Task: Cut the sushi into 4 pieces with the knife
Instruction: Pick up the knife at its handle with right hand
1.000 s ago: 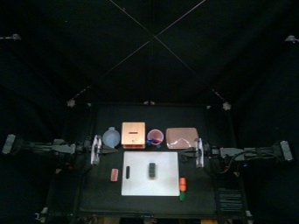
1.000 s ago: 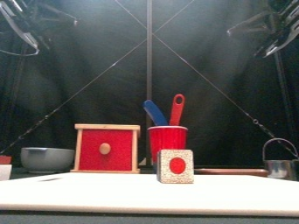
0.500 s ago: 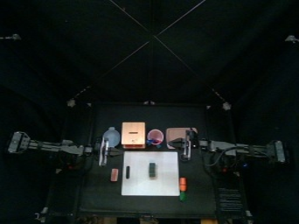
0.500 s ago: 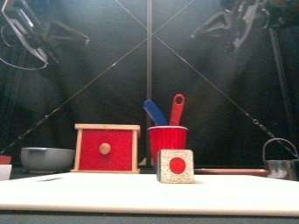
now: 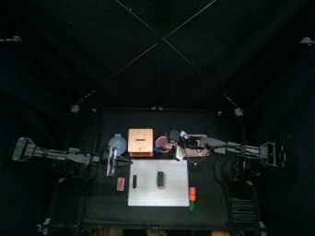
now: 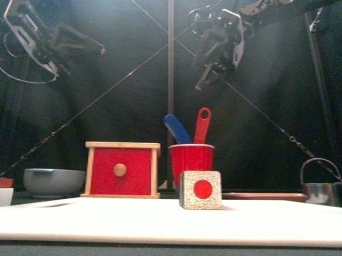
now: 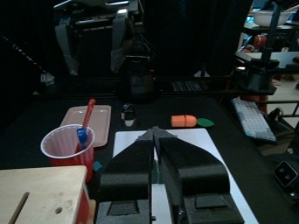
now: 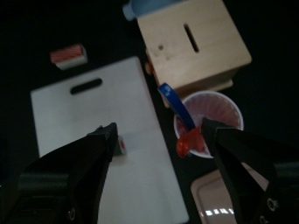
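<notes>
The dark green sushi roll (image 5: 160, 177) lies on the white cutting board (image 5: 174, 181); the front view shows its speckled end with a red centre (image 6: 201, 189). The red cup (image 6: 191, 160) holds the blue knife (image 6: 175, 128) and the red knife (image 6: 202, 122). My right gripper (image 6: 214, 48) hangs high above the cup, open and empty; its wrist view looks down on the cup (image 8: 212, 110). My left gripper (image 5: 113, 159) hovers beside the board's left edge. In its wrist view the left gripper (image 7: 153, 133) has its jaws close together, with nothing between them.
The wooden box (image 5: 140, 141) and the blue-grey bowl (image 5: 117, 143) stand behind the board, and the pink tray (image 5: 193, 144) lies under the right arm. A toy carrot (image 5: 193, 194) and a small red-and-white piece (image 5: 121, 183) flank the board. A small metal pot (image 6: 318, 187) stands at the right.
The right arm has swung in from the right to above the cup and tray, and its jaws have opened wide. The left arm has edged inward toward the board.
</notes>
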